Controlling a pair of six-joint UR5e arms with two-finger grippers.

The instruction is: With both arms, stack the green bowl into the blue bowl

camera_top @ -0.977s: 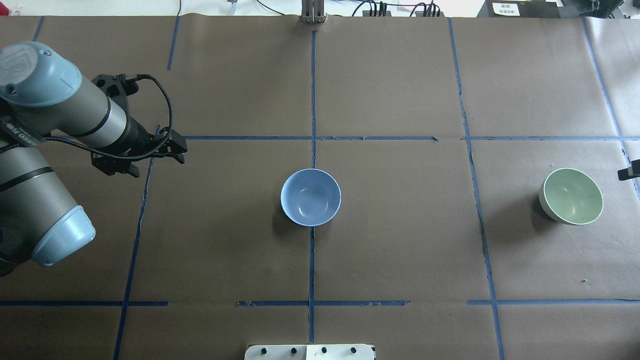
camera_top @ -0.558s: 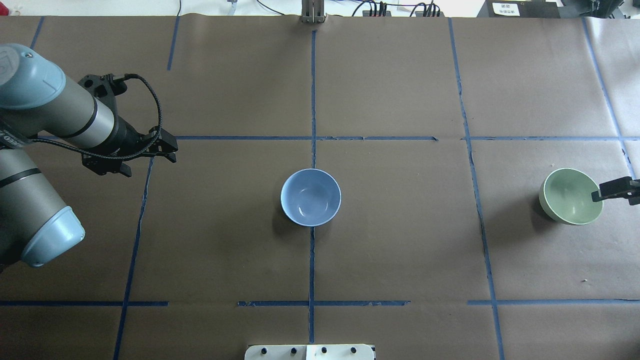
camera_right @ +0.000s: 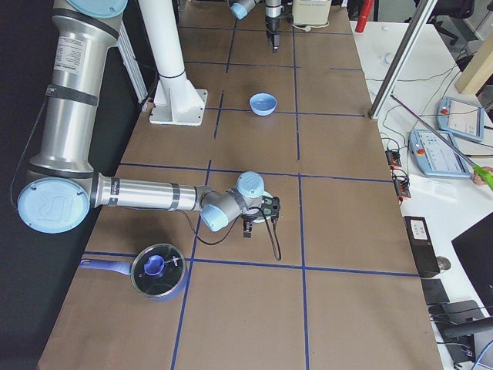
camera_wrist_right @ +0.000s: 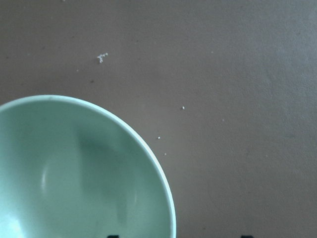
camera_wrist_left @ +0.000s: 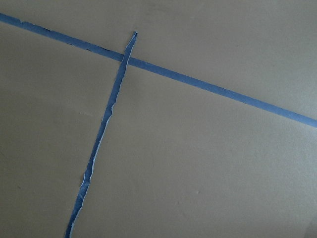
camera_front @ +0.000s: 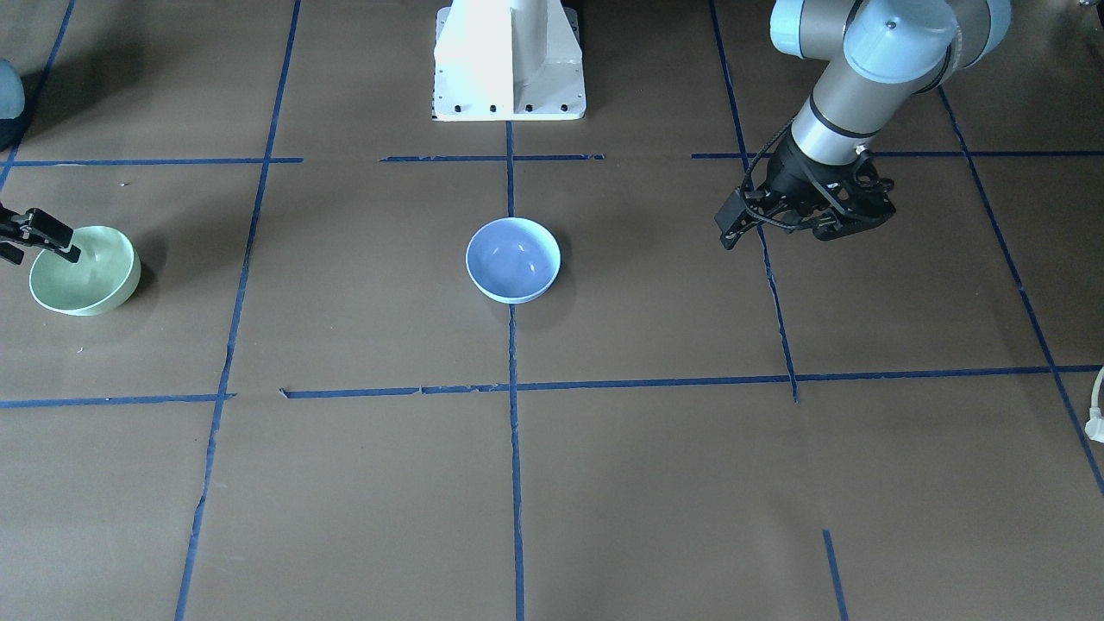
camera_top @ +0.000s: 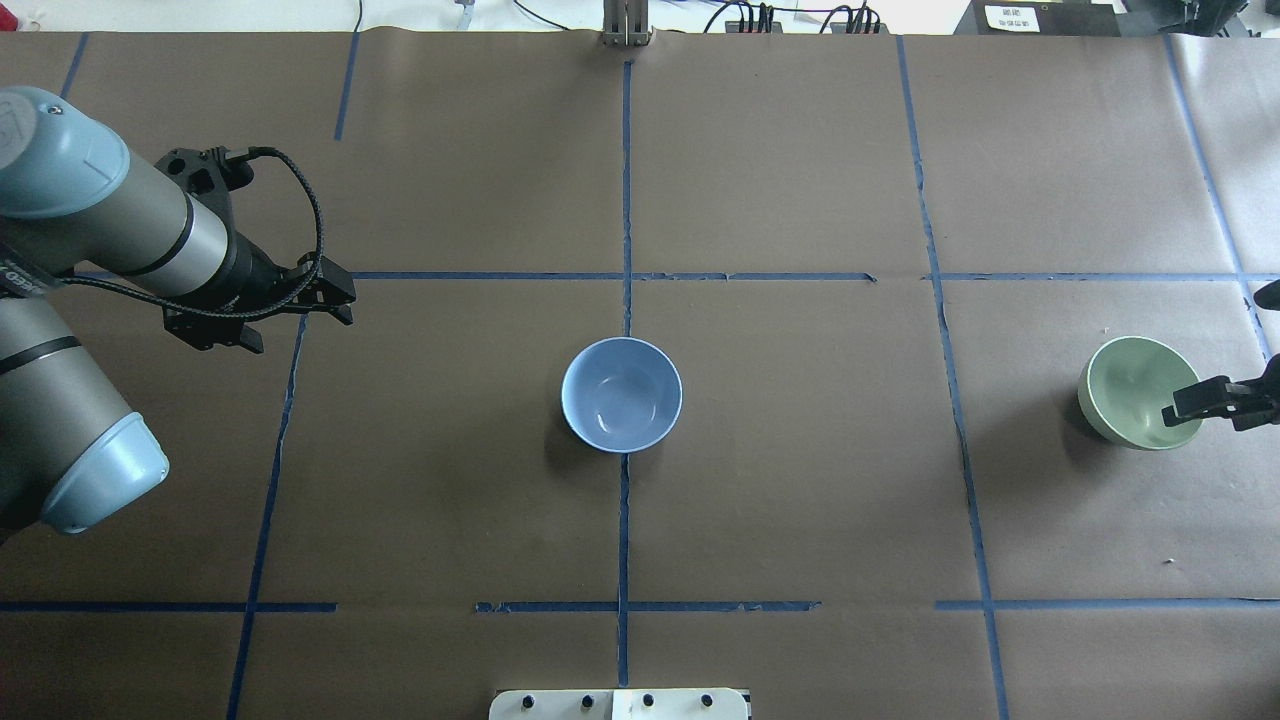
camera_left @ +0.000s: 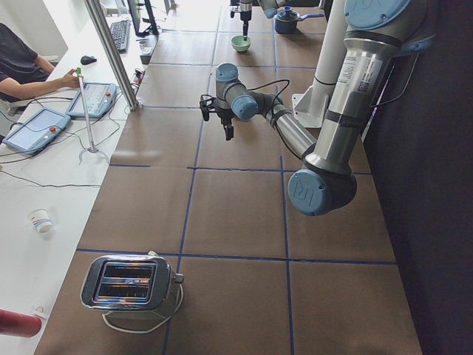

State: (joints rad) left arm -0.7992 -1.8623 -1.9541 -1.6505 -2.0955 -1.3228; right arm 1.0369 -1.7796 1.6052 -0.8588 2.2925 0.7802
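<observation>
The green bowl (camera_top: pixel 1130 385) stands upright at the table's right end; it also shows in the front view (camera_front: pixel 84 274) and the right wrist view (camera_wrist_right: pixel 74 173). My right gripper (camera_top: pixel 1205 404) is open over its right rim, one fingertip (camera_wrist_right: pixel 113 236) inside the bowl and the other outside; it holds nothing. The blue bowl (camera_top: pixel 621 393) stands empty at the table's middle, also in the front view (camera_front: pixel 513 259). My left gripper (camera_top: pixel 340 298) hangs open and empty above bare paper far to the blue bowl's left.
Blue tape lines (camera_top: pixel 625 200) grid the brown paper. The white pedestal base (camera_front: pixel 509 60) stands at the robot's edge. A toaster (camera_left: pixel 129 285) sits at the left end, a lidded pot (camera_right: pixel 158 270) near the right arm. Operators' desk with tablets (camera_left: pixel 37 129) lines the far side.
My right gripper came in from the right edge and moved over the green bowl's rim. My left arm drew back a little to the left, then stayed still. Both bowls have not moved.
</observation>
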